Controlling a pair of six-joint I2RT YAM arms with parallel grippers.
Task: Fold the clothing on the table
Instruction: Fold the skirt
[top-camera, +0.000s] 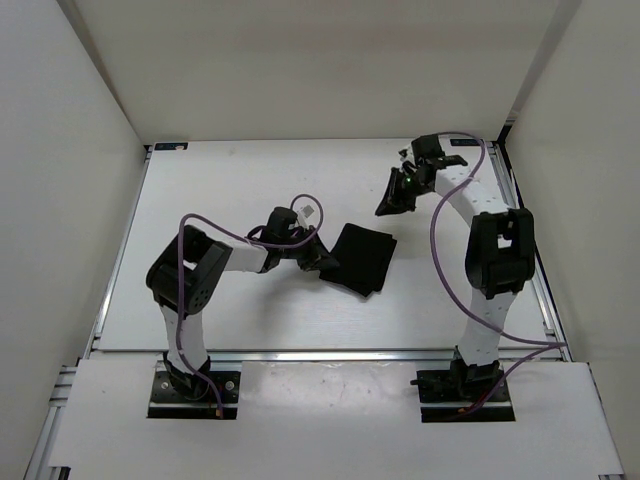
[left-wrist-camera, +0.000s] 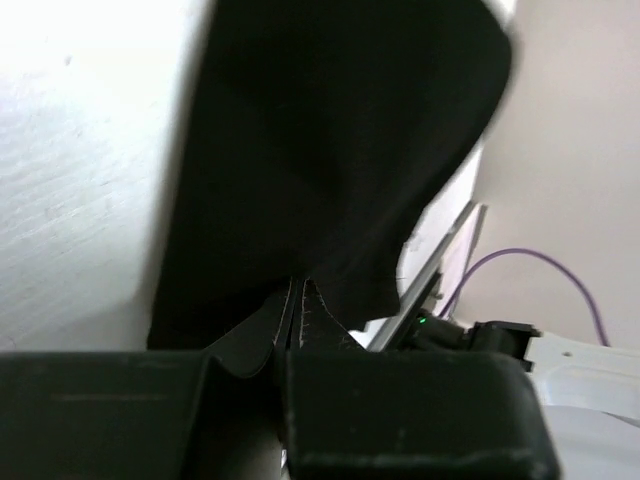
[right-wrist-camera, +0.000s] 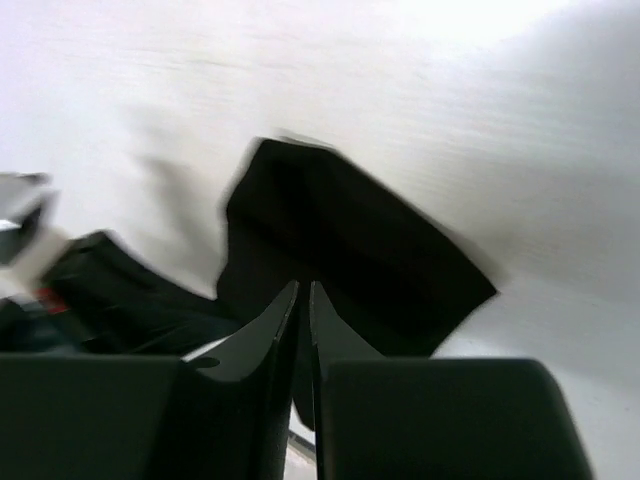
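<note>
One small, thin piece of plain black fabric, the clothing, lies on the flat matte white table, a little right of the middle. From above it shows as a single tilted, roughly square patch.

Two black-and-white robot arms stand at the near edge, each with one two-finger gripper, and two purple cables run one along each arm.

The left gripper is low at the fabric's left edge. In the left wrist view its two fingers are drawn together to a thin slit, with their tips at the hem of the clothing, which looks pinched between them.

The right gripper hangs over the far right part of the table, just behind the fabric. In its own camera the two fingers nearly touch with nothing between them. The blurred clothing lies beyond them on the table.
</note>
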